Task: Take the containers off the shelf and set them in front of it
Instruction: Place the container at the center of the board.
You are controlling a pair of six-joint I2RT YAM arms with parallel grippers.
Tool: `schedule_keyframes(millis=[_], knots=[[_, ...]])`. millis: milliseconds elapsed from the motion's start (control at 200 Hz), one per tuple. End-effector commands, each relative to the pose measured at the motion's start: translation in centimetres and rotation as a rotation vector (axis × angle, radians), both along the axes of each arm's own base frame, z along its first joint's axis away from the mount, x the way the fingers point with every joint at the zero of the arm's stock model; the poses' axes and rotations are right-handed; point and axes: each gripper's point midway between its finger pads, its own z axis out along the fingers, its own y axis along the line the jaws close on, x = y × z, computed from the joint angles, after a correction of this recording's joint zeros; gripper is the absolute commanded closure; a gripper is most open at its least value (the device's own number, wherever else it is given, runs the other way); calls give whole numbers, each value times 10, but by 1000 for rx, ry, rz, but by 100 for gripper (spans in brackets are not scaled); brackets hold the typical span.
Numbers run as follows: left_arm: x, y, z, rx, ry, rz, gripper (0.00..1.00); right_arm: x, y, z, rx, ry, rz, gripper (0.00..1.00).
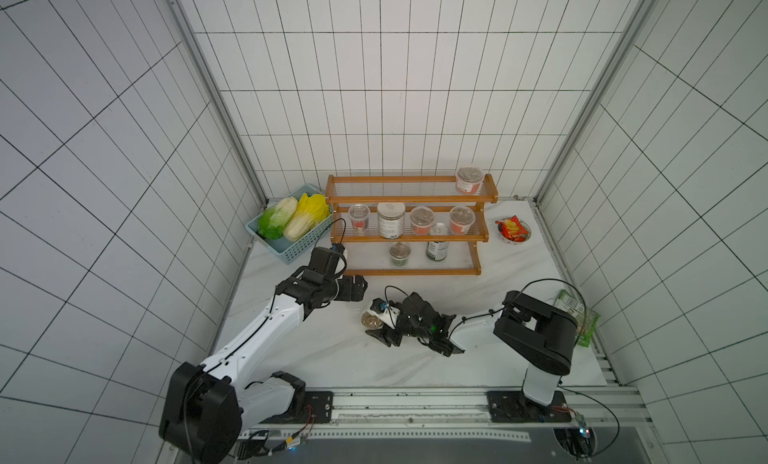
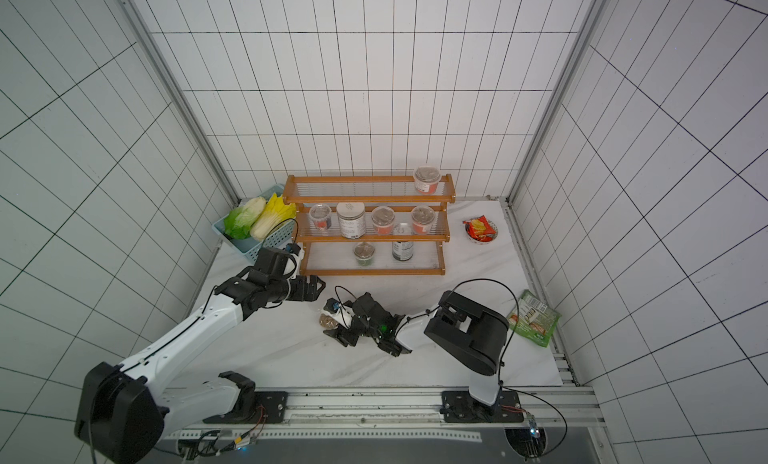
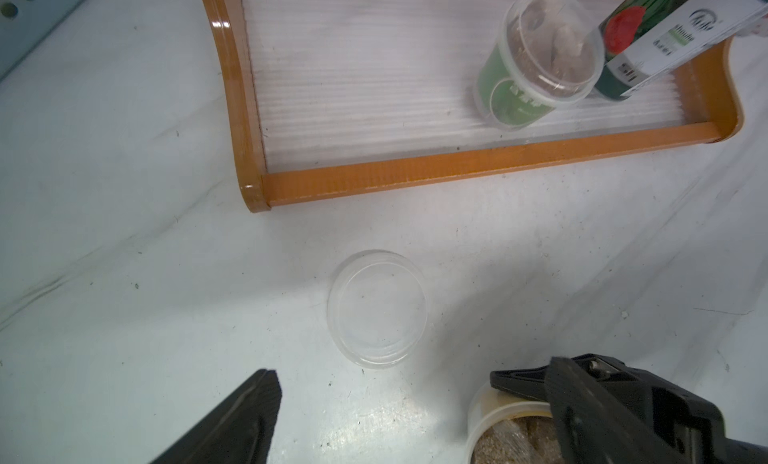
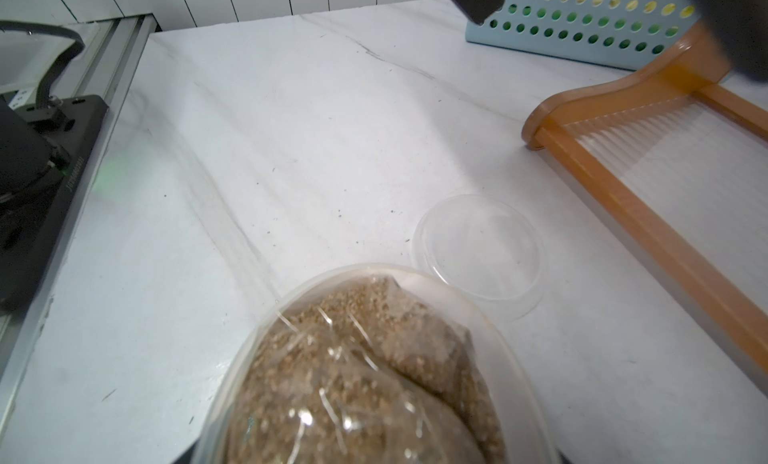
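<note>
Here, lidless cup [image 4: 365, 379] of bagged brown grains pinched by right hand [image 1: 376, 321]; left hand [image 1: 358, 286] spread.

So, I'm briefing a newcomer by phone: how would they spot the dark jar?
Find the orange-brown stepped shelf at the back wall. On its lowest tier, the dark jar is the taller, silver-topped one beside a squat green cup.

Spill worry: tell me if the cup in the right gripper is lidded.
Unlidded: the cup shows an open rim, and a clear lid lies flat beside it.
</note>
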Motion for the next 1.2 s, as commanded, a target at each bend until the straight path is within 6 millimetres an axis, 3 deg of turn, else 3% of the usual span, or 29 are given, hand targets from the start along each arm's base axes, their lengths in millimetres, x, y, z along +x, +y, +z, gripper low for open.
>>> schedule_keyframes(millis=[0, 165, 440, 705, 900, 1194], knots=[[5, 2, 0, 37, 26, 22, 2, -4, 12, 1, 33, -45, 45, 33], [6, -1, -13, 70, 66, 17, 2, -7, 19, -17, 20, -36, 74, 28], [13, 4, -23, 126, 90, 36, 2, 7, 18, -33, -12, -94, 37, 14], [13, -1, -41, 159, 148, 17, 3, 9, 0, -16, -14, -115, 15, 5], [12, -4, -54, 195, 182, 14, 3, -2, -20, -7, -29, -87, 17, 3], [15, -8, -82, 324, 232, -3, 6, -1, -40, 1, -57, -106, -25, 1]])
